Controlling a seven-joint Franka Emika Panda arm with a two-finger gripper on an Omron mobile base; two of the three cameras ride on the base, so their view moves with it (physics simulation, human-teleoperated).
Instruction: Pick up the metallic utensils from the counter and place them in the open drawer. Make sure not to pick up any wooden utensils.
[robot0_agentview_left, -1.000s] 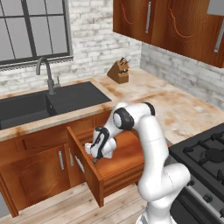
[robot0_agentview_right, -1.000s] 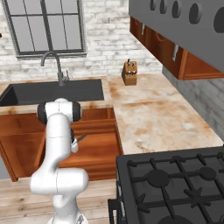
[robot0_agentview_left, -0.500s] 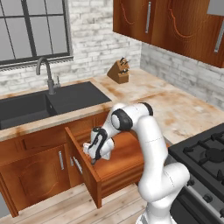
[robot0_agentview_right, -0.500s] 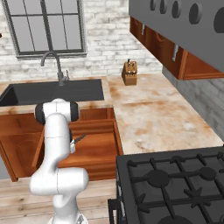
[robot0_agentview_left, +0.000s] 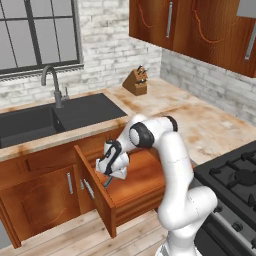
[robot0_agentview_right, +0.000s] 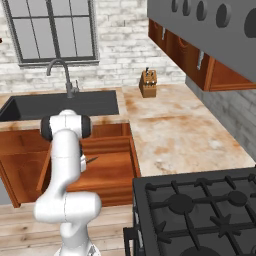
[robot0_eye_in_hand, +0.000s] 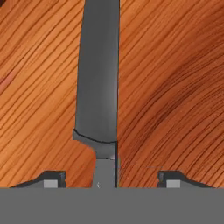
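The open drawer (robot0_agentview_left: 135, 182) juts out below the counter (robot0_agentview_right: 170, 130), and the arm reaches down over it with the knife (robot0_eye_in_hand: 97, 87) between the jaws, blade pointing away over the wooden drawer floor. The gripper (robot0_eye_in_hand: 107, 179) stands open, fingertips (robot0_eye_in_hand: 52, 178) well clear on both sides. The knife looks light, stiff and slick; its grey handle is probably the safest hold.
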